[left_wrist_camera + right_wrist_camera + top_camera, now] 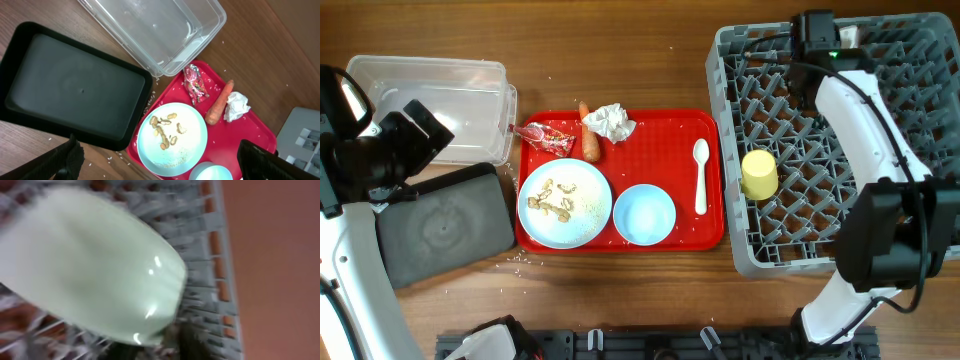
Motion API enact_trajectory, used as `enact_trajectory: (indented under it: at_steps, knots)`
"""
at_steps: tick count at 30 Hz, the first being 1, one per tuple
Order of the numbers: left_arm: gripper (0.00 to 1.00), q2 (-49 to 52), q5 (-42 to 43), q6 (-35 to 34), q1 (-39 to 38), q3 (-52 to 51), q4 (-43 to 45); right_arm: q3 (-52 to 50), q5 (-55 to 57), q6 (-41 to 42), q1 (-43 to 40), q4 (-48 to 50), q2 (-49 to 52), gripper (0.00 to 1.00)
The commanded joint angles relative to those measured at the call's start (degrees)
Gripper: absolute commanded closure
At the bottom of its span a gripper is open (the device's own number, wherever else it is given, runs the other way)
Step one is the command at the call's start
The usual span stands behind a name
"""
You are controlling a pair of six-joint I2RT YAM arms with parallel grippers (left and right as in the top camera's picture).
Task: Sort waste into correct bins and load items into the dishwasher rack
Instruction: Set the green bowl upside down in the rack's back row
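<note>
1. At the right of the table, the grey dishwasher rack (pixel 790 130) stands with its grid of upright pegs; a small yellow cup (pixel 759 173) sits among the pegs near its left side.
2. Right gripper (pixel 812 38) hangs over the back half of the rack; from overhead the arm hides its fingers.
3. Right wrist view is badly blurred; a mint-green bowl (pixel 90 265) fills most of it, close to the lens, with rack pegs behind. Whether the pincer grasps the bowl or is released cannot be told.
4. Centre: the flat red serving tray (pixel 665 140) lies just left of the rack and carries the rest:
   - pale round plate (pixel 585 220) at the front left, with beige food scraps (pixel 552 200) on it;
   - pale-blue bowl (pixel 644 214) just right of the plate, apparently empty;
   - white spoon (pixel 700 175) lying lengthwise near the right rim, bowl end away from the robot;
   - orange carrot piece (pixel 589 138) at the back, touching the crumpled white tissue (pixel 610 122) to its right;
   - red snack wrapper (pixel 545 137) at the back left corner.
5. Left side: the clear plastic tub (pixel 430 80) stands at the back, nothing visible inside; the shallow black tray (pixel 445 225) lies in front of it, likewise bare.
6. Left gripper (pixel 160 155) hovers above the black tray and the tub's front edge; its dark fingers (pixel 67 160) stand wide apart — released, grasping nothing.
</note>
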Motion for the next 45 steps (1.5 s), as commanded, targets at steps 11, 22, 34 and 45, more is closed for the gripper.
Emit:
enact_trajectory:
  at_steps: [11, 22, 34, 45]
  knots:
    - [0.0, 0.0, -0.3, -0.3, 0.3, 0.7, 0.1, -1.4, -61.6, 9.4, 17.1, -7.6, -17.3, 0.53]
    - [0.0, 0.0, -0.3, -0.3, 0.3, 0.7, 0.1, -12.9, -62.0, 13.6, 30.8, -9.8, -1.7, 0.47]
    - [0.0, 0.0, -0.4, -0.3, 0.3, 0.7, 0.1, -21.4, -60.7, 23.4, 30.8, 0.5, -1.5, 0.95]
    - [0.0, 0.0, -0.3, -0.3, 0.3, 0.7, 0.1, -9.7, -9.1, 24.0, 20.3, -2.9, -23.7, 0.96]
